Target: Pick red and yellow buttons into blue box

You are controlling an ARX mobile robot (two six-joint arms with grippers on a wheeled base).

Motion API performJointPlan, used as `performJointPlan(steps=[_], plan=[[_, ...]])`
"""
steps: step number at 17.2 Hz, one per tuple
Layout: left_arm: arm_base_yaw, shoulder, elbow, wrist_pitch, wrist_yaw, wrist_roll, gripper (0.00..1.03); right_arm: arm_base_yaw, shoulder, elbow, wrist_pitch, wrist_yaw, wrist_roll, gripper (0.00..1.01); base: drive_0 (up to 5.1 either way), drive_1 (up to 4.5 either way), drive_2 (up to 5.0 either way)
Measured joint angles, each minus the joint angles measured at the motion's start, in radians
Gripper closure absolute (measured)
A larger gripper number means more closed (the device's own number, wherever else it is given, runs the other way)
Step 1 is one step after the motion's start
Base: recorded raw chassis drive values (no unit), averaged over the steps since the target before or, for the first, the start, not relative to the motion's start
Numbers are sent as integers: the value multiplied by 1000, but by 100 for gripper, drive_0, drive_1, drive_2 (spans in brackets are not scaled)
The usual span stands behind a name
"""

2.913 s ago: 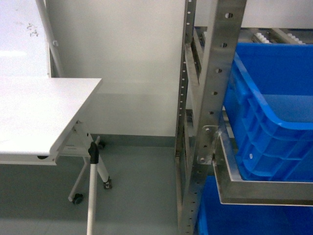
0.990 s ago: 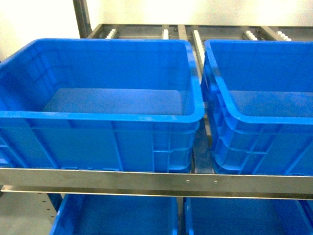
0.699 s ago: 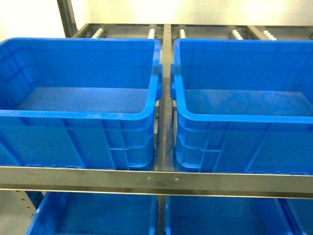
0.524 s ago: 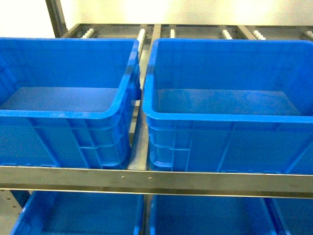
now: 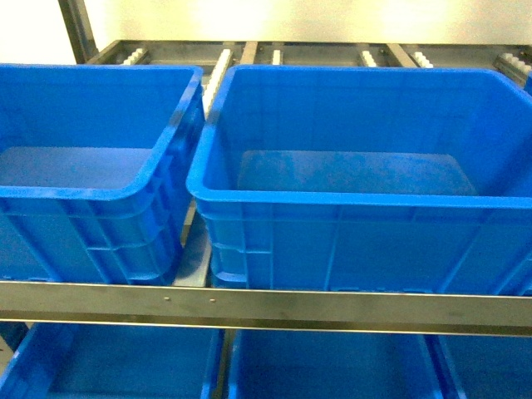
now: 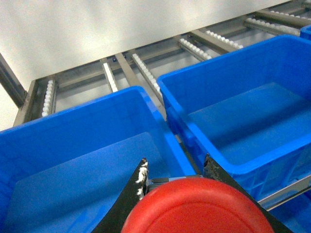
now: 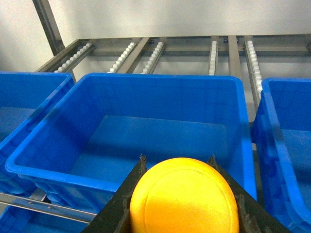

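The red button (image 6: 199, 208) fills the bottom of the left wrist view, with my left gripper (image 6: 175, 162) shut on it above the gap between two blue boxes. My right gripper (image 7: 177, 158) is shut on the yellow button (image 7: 184, 199), in front of and above the near rim of a wide blue box (image 7: 160, 80). That blue box (image 5: 357, 199) sits centre right in the head view and looks empty. Neither gripper shows in the head view.
A second blue box (image 5: 83, 195) stands to the left on the same steel roller rack (image 5: 266, 303). A third box (image 7: 286, 126) lies to the right. More blue boxes (image 5: 125, 366) sit on the shelf below. A white wall is behind.
The head view has swung from a white table and the rack's post onto the rack. The boxes keep sliding leftward in view, bringing the right box to the centre.
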Motion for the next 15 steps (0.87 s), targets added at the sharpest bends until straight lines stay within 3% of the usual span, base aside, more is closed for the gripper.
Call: performJointPlan(steps=[5, 15], plan=[[-5, -1, 0, -2, 3, 0, 76, 0, 0, 0, -4, 6, 0, 70, 501, -244, -244], [-2, 1, 0, -1, 2, 0, 76, 0, 5, 0, -2, 3, 0, 70, 309, 189, -408]])
